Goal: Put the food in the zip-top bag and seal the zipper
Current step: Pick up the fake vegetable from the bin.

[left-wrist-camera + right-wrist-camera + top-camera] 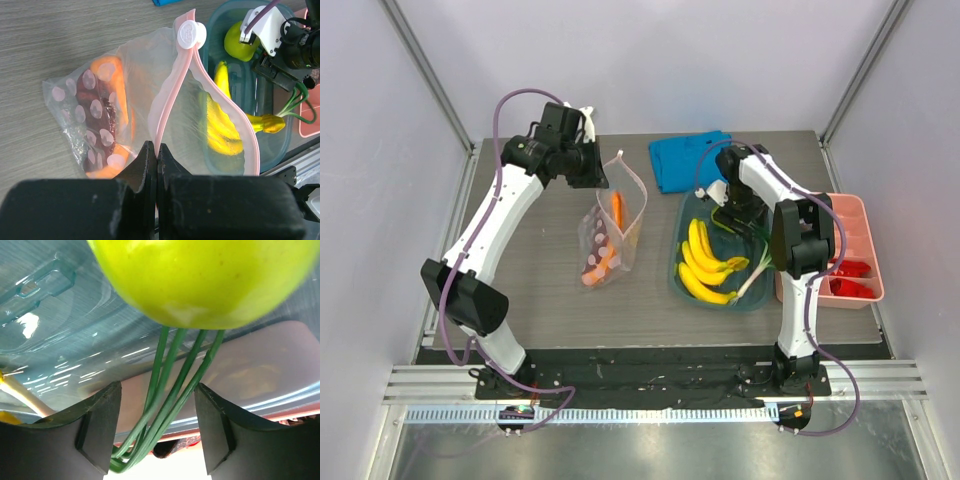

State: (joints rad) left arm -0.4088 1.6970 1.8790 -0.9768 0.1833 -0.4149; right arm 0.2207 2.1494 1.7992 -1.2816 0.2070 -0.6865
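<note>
The zip-top bag (610, 238) stands open on the table, and an orange carrot (616, 207) lies inside it. My left gripper (156, 150) is shut on the bag's pink zipper strip (167, 107) and holds the mouth up; the white slider tab (191, 34) sits at the far end. In the top view the left gripper (595, 180) is at the bag's far side. The yellow banana bunch (705, 262) and the green onion (752, 278) lie in the teal tub. My right gripper (157, 390) is open in the tub, with the onion's green stems (165, 405) between its fingers, just below the green pear-like fruit (200, 275).
The teal tub (677, 252) stands right of the bag. A blue folded cloth (685, 160) lies behind it. A pink divided tray (860, 215) with red pieces (850, 280) is at the far right. A dark red piece (97, 112) also lies in the bag.
</note>
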